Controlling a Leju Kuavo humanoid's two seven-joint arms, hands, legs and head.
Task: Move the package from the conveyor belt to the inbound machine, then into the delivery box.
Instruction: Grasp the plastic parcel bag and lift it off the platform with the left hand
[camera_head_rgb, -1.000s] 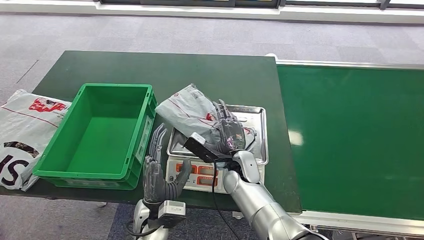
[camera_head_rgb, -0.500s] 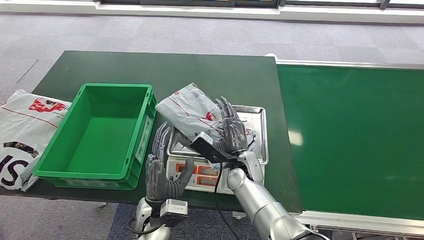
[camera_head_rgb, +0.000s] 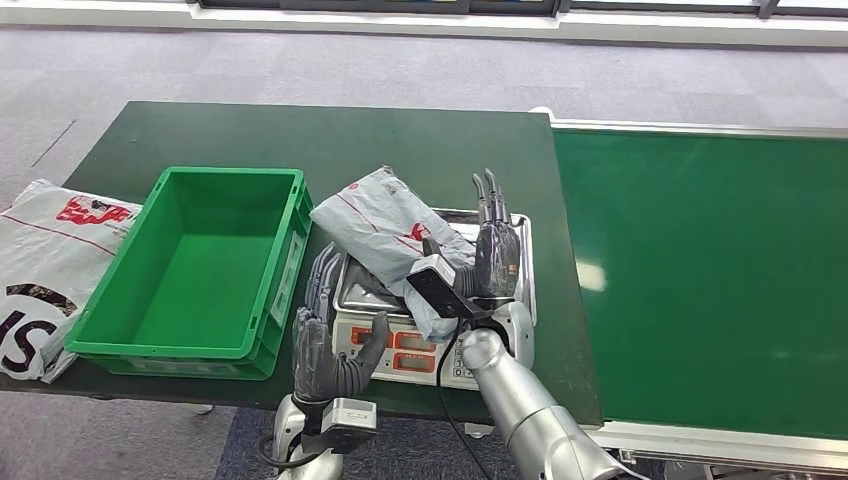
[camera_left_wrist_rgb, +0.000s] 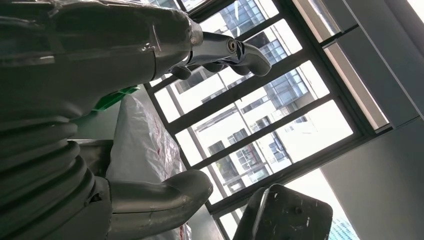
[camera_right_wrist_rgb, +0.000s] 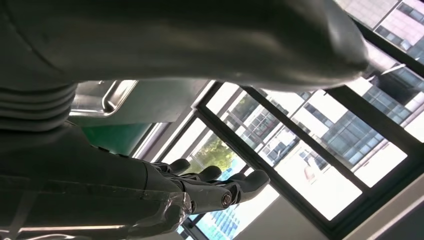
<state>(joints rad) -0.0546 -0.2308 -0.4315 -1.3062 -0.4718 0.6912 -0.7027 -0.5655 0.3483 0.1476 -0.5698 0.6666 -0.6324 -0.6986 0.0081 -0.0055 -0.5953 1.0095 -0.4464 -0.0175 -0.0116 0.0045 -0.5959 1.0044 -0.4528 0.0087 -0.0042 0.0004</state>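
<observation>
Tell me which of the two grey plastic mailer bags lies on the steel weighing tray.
The crumpled grey plastic mailer bag with red print, on the steel tray of the scale between the hands. The other, a flat white-grey bag, lies left of the green crate.

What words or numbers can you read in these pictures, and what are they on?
"IS": big black letters, cut off by the picture's edge, on the white bag left of the green box.
Red print on that bag: too blurred.
Red mark on the grey package: too small.
Red digits on the scale display: unreadable, partly behind the left hand.
</observation>
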